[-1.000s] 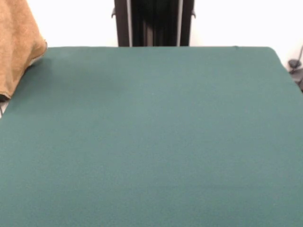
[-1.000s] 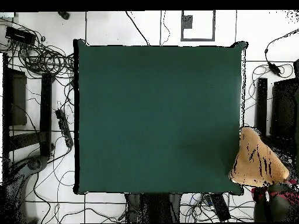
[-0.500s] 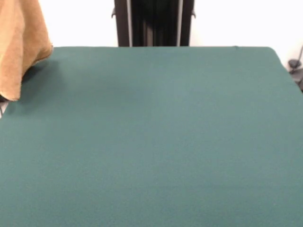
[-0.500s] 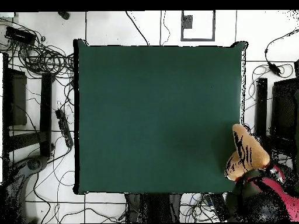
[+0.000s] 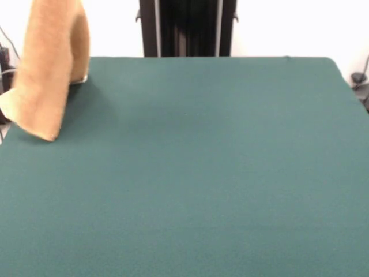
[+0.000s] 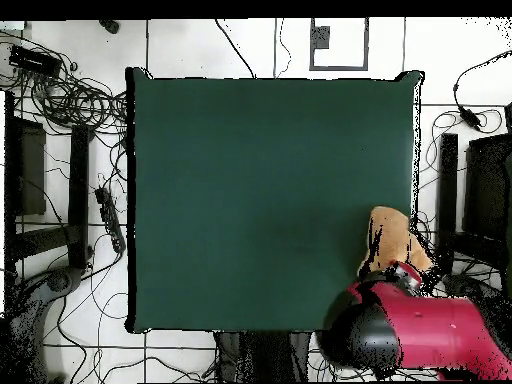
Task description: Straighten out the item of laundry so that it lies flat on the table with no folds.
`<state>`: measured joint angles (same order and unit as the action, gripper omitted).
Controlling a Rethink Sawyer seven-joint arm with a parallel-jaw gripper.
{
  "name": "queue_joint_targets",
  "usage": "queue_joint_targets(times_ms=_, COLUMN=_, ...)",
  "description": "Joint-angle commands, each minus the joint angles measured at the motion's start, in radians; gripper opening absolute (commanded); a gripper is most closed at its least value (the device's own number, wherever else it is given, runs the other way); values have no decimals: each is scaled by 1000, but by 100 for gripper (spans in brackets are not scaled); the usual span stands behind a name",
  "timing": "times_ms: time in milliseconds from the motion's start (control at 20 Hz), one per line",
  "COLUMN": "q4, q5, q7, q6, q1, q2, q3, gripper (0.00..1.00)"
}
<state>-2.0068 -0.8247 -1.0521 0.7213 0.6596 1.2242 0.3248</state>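
The golden-tan towel (image 5: 49, 75) hangs bunched and long from above the picture's top edge, over the far left corner of the green table (image 5: 202, 161). Its lowest corner hangs at or just above the felt. In the overhead view the towel (image 6: 385, 235) lies over the table's (image 6: 260, 190) right edge near the robot's side, partly under the red arm (image 6: 410, 325). The gripper itself is hidden, above the front view's edge and under the arm in the overhead view. The towel hangs from it, so it is shut on the towel.
The black pedestal (image 5: 187, 27) stands behind the table's far edge. Tangled cables (image 6: 70, 100) and black gear (image 6: 25, 170) lie on the floor on one side. Dark equipment (image 6: 490, 190) stands on the other side, beside the towel's corner.
The arm has swung in over the table's corner. The hanging towel has moved with it from beyond the table's edge to over the felt.
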Motion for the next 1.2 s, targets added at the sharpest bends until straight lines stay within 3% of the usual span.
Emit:
queue_joint_targets(times_ms=50, q4=48, q5=-156, q7=-516, q6=-118, q1=-189, q2=-272, q3=-120, gripper=0)
queue_joint_targets(times_ms=350, q4=151, q5=-227, q7=-736, q6=-201, q1=-367, q2=-426, q3=-247, gripper=0)
queue_joint_targets(times_ms=850, q4=291, q5=-260, q7=-1054, q6=-271, q1=-619, q2=-618, q3=-407, gripper=0)
queue_joint_targets(times_ms=1200, q4=329, q5=-223, q7=-1167, q6=-308, q1=-735, q2=-694, q3=-464, gripper=0)
